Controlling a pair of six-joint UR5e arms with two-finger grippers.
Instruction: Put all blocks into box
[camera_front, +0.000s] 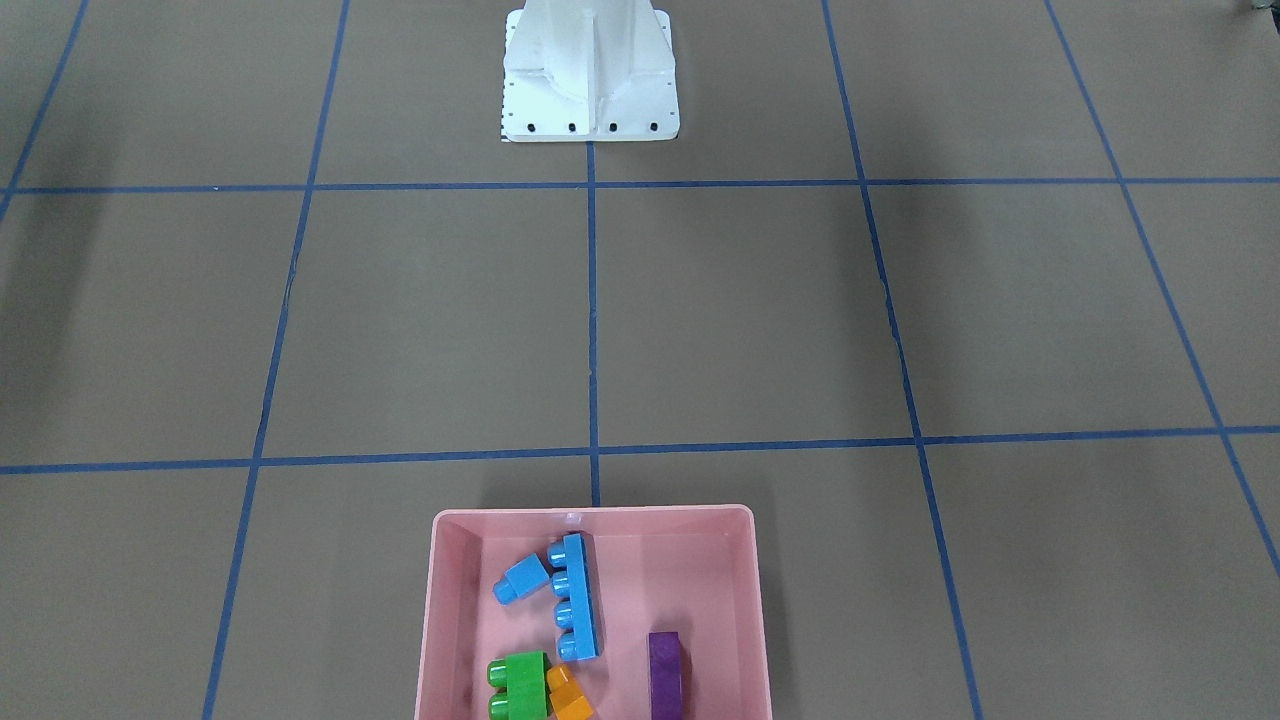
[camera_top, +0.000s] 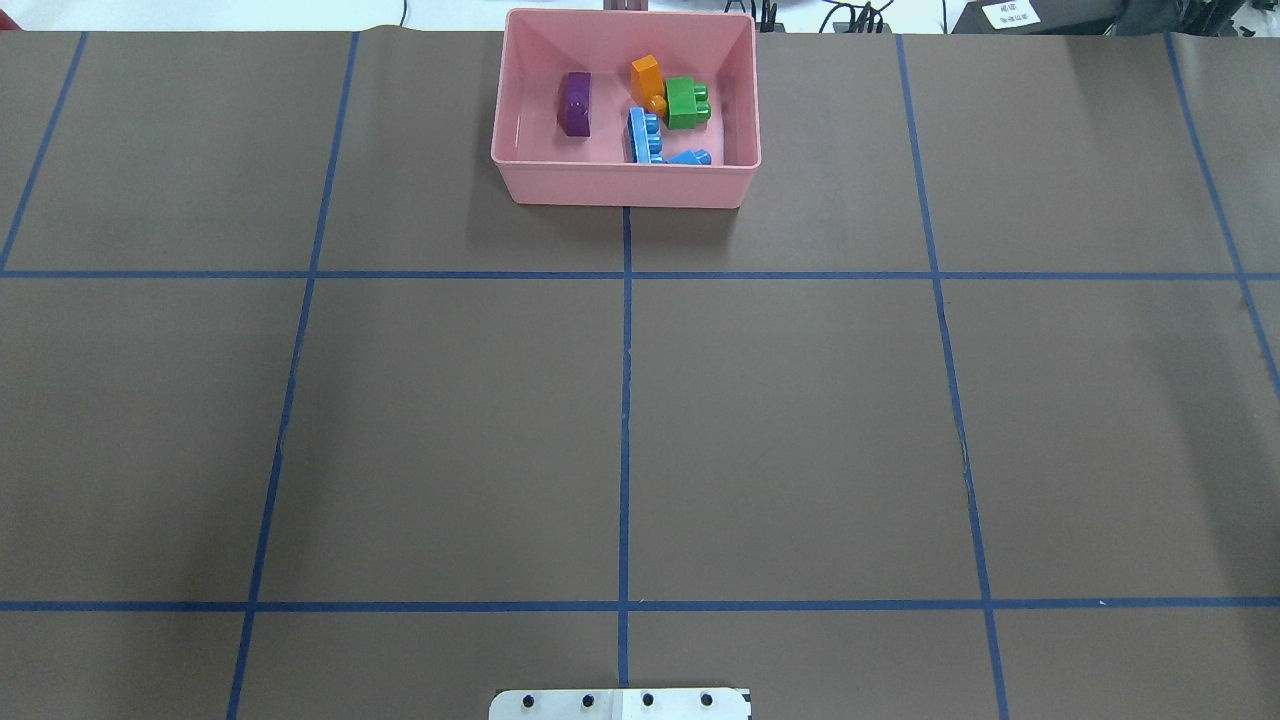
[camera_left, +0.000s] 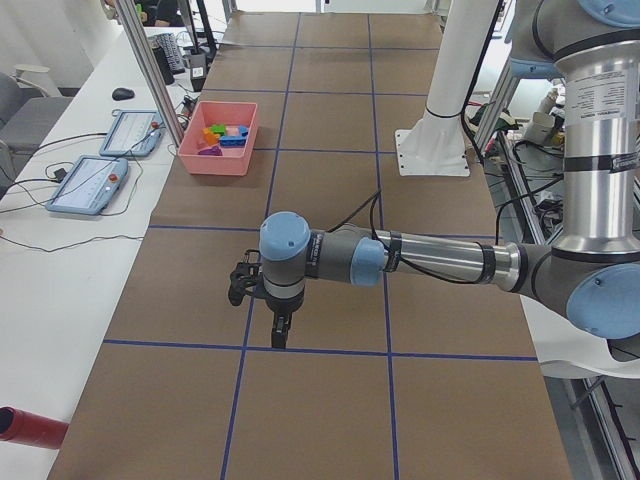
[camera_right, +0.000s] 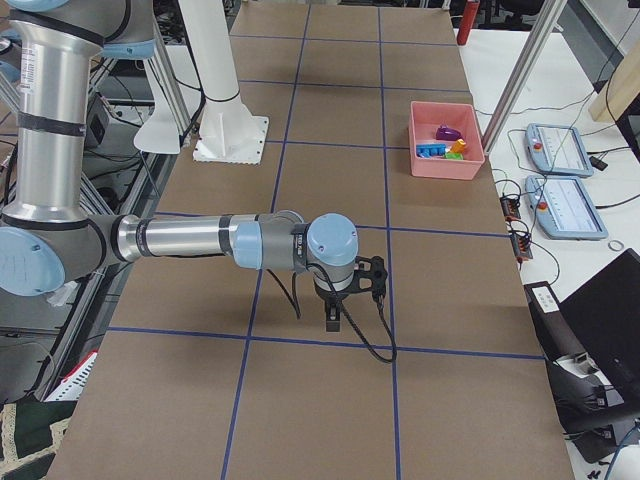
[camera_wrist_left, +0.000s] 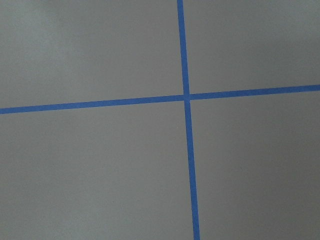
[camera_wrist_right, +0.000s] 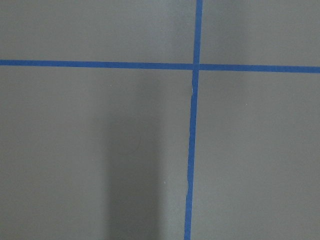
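The pink box (camera_front: 595, 513) stands at the table's far edge from the robot, in the middle; it also shows in the overhead view (camera_top: 625, 186). All the blocks lie inside it: the small blue (camera_front: 520, 578), the long blue (camera_front: 580, 597), the green (camera_front: 520, 684), the orange (camera_front: 570, 696) and the purple (camera_front: 665, 675). My left gripper (camera_left: 280, 335) shows only in the exterior left view, pointing down over the table, far from the box. My right gripper (camera_right: 332, 318) shows only in the exterior right view, likewise. I cannot tell if either is open or shut.
The white robot base (camera_front: 590, 75) stands at the robot's edge of the table. Blue tape lines cross the brown surface. Both wrist views show only bare table and tape. Teach pendants (camera_left: 90, 185) lie on the side bench beyond the box.
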